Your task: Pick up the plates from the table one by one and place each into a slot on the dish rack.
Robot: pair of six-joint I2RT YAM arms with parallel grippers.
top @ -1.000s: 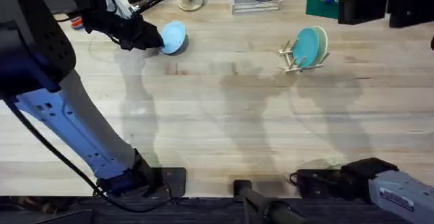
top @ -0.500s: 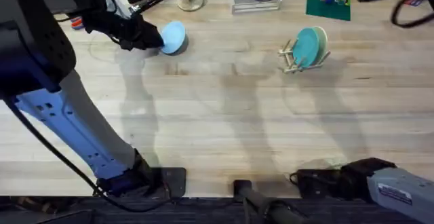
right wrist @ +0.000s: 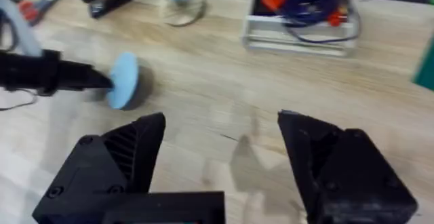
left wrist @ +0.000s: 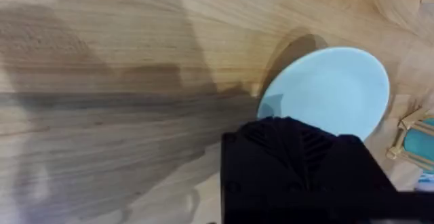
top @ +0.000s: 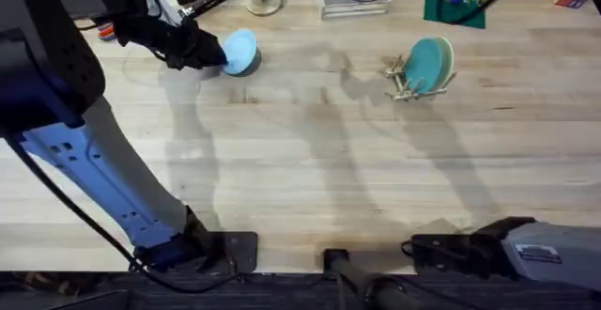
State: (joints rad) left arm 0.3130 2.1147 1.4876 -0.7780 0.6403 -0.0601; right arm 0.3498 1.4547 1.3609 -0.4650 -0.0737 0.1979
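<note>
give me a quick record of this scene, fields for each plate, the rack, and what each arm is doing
light blue plate: tilted up off the table, gripped at its edge by the left gripper
teal plate: standing on edge in the dish rack
pale yellow plate: in the rack, behind the teal one
left arm: reached to the far left of the table
right gripper: fingers open, holding nothing

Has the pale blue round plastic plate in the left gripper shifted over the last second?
No. The pale blue plate sits the same way off the light-wood dish rack, with the left gripper at its edge.
</note>
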